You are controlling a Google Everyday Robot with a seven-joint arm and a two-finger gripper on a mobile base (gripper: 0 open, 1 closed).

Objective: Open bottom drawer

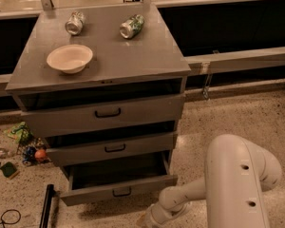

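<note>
While the grey cabinet (133, 63) fills the left and middle of the view, the white arm (237, 179) bulks in the lower right corner, its forearm running left and down to the bottom edge. All three drawers stand out from the frame. The top drawer (61, 120) and middle drawer (147, 144) are out a little. The bottom drawer (95, 194) is out farthest, its dark inside showing behind the front panel. On the cabinet top, a bowl (69, 57) sits near the left edge. The left can (75, 23) and right can (132, 26) lie on their sides near the back edge. The gripper (143, 221) is at the bottom edge, just below the bottom drawer's front right corner and apart from it, mostly cut off. Whether it is open or closed cannot be told. A small black handle (122, 192) sits mid-panel.
</note>
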